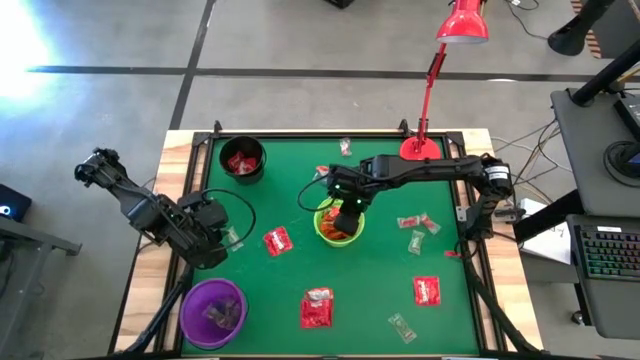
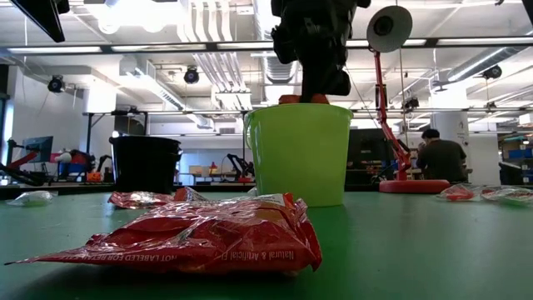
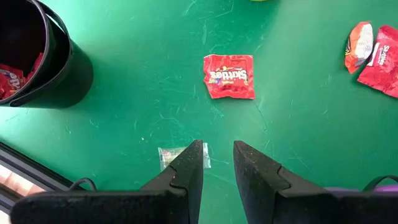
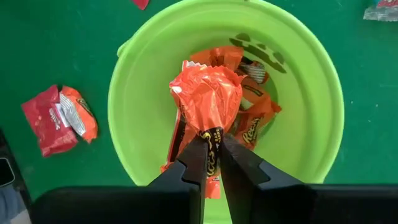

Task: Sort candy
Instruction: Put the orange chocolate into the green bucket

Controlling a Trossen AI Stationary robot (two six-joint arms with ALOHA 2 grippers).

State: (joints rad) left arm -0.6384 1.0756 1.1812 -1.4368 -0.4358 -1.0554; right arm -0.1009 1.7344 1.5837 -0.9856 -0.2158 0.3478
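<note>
Your right gripper (image 4: pixel 211 152) hangs over the lime-green bowl (image 1: pixel 322 230) near the middle of the green bench (image 1: pixel 370 290), its fingers pinched on the crinkled end of an orange-red wrapper (image 4: pixel 208 99); more glossy orange peanut-butter-cup wrappers (image 4: pixel 252 121) lie in that round plastic bowl. The black bowl (image 1: pixel 243 160) near the far left corner holds red packets (image 1: pixel 240 163). The purple bowl (image 1: pixel 212 312) at the near left corner holds something pale that you cannot make out. Your left gripper (image 3: pixel 216 155) sits by the left edge, fingers a little apart and holding nothing, right beside a small clear twist-wrapped sweet (image 3: pixel 171 157). Loose on the mat you can count three flat red packets: one Skittles packet (image 1: pixel 277 241) left of the green bowl, one (image 1: pixel 427 291) toward the right edge, one crumpled pile (image 1: pixel 317 308) at the near edge. About five pale clear wrappers are scattered, mostly on the right half.
</note>
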